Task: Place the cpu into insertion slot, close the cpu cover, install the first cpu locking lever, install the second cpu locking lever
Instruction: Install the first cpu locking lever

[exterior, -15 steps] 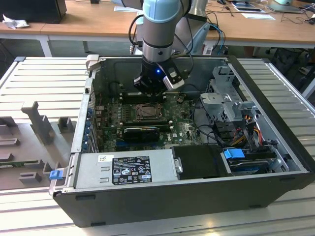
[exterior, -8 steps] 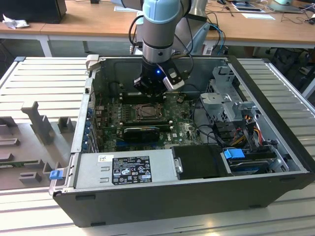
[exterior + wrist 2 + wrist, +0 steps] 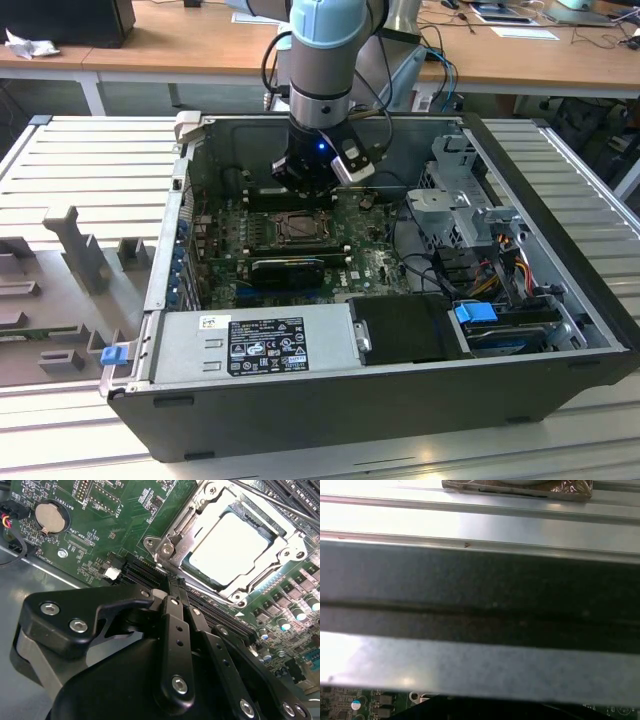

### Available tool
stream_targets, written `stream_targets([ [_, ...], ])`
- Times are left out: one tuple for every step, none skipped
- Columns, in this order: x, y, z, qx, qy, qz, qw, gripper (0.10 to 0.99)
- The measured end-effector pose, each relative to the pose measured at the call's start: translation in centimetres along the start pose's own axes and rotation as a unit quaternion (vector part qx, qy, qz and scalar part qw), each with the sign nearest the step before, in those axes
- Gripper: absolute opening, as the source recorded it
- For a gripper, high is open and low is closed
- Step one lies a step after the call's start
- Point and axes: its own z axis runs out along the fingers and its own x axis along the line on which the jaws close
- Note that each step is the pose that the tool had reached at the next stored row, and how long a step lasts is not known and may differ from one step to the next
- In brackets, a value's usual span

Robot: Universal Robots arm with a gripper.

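1. The gripper (image 3: 312, 178) hangs inside the open case (image 3: 560, 300), low over the board (image 3: 370, 262), just behind the slot (image 3: 300, 228) as the exterior view shows it.
2. In the second wrist view its fingers (image 3: 176, 625) are pressed together with nothing between them, and their tips (image 3: 171, 582) sit at the slot's (image 3: 235, 542) edge, beside a corner screw.
3. The cpu (image 3: 229, 544) lies flat in the slot, its pale silver top showing through the square window of the cover (image 3: 197, 510).
4. The cover is down over the cpu, framing it on all sides.
5. A thin metal lever (image 3: 270, 500) runs along the far side of the slot from the fingertips; whether it is latched I cannot tell.
6. A round coin battery (image 3: 50, 517) sits on the board well apart from the slot.
7. A long black card slot (image 3: 210, 607) runs beneath the fingers.
8. In the first wrist view a dark case wall (image 3: 480, 590) lies across the frame, with a strip of board (image 3: 365, 705) beside it.
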Motion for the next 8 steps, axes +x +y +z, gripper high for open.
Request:
stream_targets([
  [0.0,-0.01,0.01,0.0,0.0,0.0,1.0,0.106],
  [0.0,-0.01,0.02,0.0,0.0,0.0,1.0,0.106],
  [0.0,-0.01,0.03,0.0,0.0,0.0,1.0,0.106],
  [0.0,-0.01,0.04,0.0003,0.0001,0.0,1.0,0.106],
  [0.0,-0.01,0.04,0.0004,0.0001,0.0,1.0,0.106],
  [0.0,-0.01,0.06,0.0006,0.0001,0.0,1.0,0.106],
  [-0.01,-0.01,0.07,0.0008,0.0001,0.0,1.0,0.106],
  [0.0,-0.01,0.09,0.0012,0.0,0.0,1.0,0.106],
])
